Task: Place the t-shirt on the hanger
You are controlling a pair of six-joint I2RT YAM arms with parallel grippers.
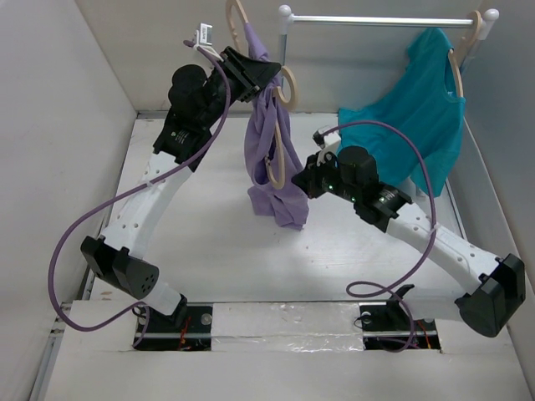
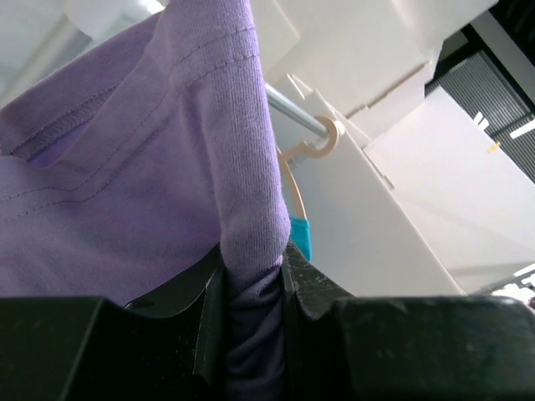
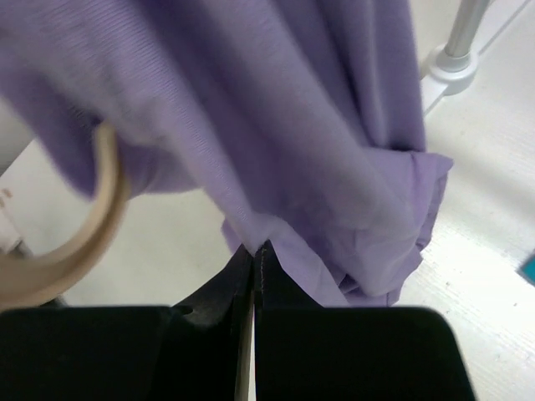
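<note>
Left gripper [image 2: 253, 276] is pinching a fold of the lavender t-shirt [image 1: 272, 200], hanging far-center with the wooden hanger [image 3: 109, 196] inside. Right gripper [image 3: 255, 251] is pressed together at its hem, can't tell if fabric's caught.

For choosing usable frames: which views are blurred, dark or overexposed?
Top external: sharp, evenly lit, the t-shirt clear. Left wrist: fabric weave crisp, left pincer an underexposed silhouette, background washed out. Right wrist: the hanger smeared by blur, right pincer dark.

White arm links [image 1: 159, 200], black joints [image 1: 125, 267], looping purple cables [image 1: 50, 271].
</note>
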